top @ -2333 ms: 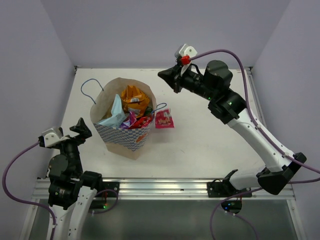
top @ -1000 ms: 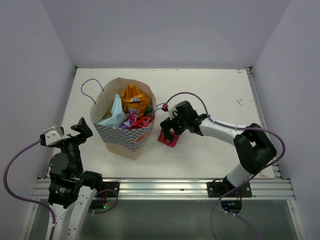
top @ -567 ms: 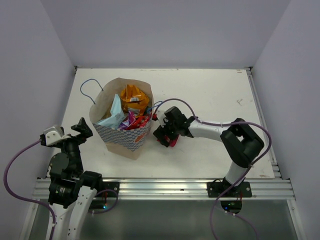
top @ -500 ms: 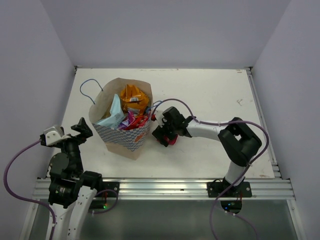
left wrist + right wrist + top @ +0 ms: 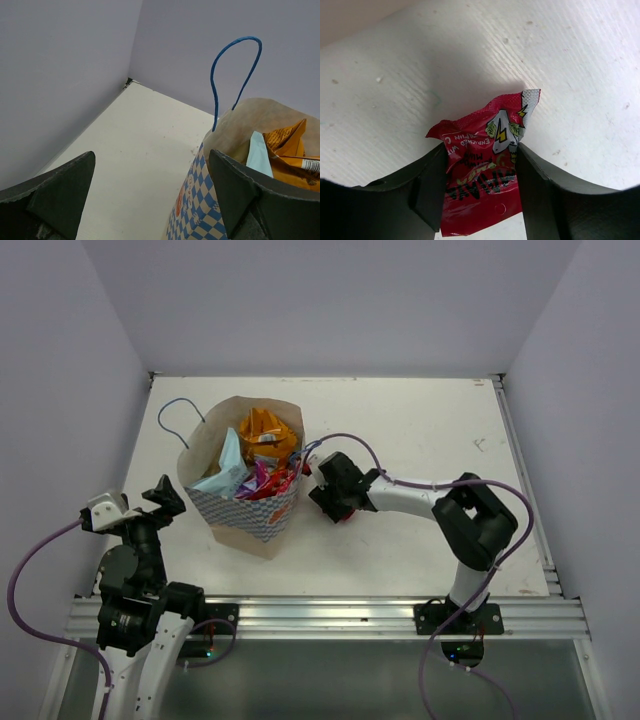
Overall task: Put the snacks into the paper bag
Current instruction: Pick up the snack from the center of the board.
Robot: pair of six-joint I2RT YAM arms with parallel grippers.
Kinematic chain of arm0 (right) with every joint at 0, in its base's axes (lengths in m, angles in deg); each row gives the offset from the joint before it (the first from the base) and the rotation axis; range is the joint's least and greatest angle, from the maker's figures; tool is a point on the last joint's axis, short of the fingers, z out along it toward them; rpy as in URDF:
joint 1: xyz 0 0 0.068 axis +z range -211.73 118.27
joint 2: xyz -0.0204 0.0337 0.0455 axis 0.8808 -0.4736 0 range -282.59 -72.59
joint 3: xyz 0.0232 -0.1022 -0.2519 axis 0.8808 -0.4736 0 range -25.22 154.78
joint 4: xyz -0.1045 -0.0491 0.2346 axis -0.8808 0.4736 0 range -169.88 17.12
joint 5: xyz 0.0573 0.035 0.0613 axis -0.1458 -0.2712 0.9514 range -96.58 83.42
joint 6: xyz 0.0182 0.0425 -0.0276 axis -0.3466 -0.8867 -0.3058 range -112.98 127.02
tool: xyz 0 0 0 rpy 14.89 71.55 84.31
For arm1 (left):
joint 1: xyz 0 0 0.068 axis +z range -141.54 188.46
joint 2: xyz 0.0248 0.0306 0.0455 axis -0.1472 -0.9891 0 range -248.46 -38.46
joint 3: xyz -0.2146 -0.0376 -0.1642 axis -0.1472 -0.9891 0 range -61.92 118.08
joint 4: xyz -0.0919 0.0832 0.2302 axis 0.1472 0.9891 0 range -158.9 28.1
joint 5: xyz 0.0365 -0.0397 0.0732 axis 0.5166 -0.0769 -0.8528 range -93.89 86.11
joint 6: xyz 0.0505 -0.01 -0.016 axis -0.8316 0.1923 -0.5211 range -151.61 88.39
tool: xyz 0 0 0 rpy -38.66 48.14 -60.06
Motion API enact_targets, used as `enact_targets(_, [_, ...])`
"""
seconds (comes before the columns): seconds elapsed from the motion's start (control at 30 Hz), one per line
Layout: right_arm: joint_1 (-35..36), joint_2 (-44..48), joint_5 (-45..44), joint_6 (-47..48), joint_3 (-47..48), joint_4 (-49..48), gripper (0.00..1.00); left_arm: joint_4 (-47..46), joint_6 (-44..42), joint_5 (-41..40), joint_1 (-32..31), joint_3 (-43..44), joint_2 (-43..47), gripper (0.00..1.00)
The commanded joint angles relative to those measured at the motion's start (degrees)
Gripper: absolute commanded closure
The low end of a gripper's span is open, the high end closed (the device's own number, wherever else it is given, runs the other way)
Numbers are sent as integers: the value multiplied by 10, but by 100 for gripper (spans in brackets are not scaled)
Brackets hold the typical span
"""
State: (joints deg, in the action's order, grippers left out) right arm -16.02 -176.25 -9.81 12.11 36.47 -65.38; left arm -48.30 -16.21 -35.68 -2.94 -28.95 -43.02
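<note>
The paper bag [image 5: 243,508] stands at the left, holding an orange chip bag [image 5: 266,432], a light-blue bag [image 5: 230,466] and red and purple packs [image 5: 268,481]. My right gripper [image 5: 332,496] is low beside the bag's right wall. It is shut on a small red-pink packet [image 5: 482,187], pinched between both fingers just over the white table. My left gripper [image 5: 160,498] is open and empty left of the bag. In its view [image 5: 150,200] the bag's checkered wall [image 5: 197,210], a blue handle [image 5: 235,65] and the orange bag [image 5: 292,147] show.
The bag's other blue cord handle [image 5: 178,412] sticks out at its right side, by my right gripper. Purple walls enclose the white table [image 5: 430,430] on three sides. A metal rail [image 5: 320,615] runs along the near edge.
My right arm came down from high at the back onto the packet beside the bag and closed on it. It then stayed low near the bag's right wall. The left arm stayed still.
</note>
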Motion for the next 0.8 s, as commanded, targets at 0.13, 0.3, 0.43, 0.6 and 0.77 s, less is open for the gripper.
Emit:
enact_targets(0.13, [-26, 22, -83, -46, -10, 61, 75, -19, -3, -4, -3, -1, -10, 1])
enact_targets(0.3, [-63, 68, -114, -90, -24, 63, 92, -20, -3, -3, -3, -2, -10, 1])
enact_targets(0.43, [-92, 114, -125, -113, -31, 58, 100, -19, -3, -3, -4, -1, -8, 1])
enact_targets(0.6, [-92, 176, -144, -104, 6, 70, 100, -20, -3, -3, -4, -2, -5, 1])
enact_targets(0.77, [-92, 222, -161, -75, 76, 78, 100, -19, -3, -4, -3, -1, 1, 1])
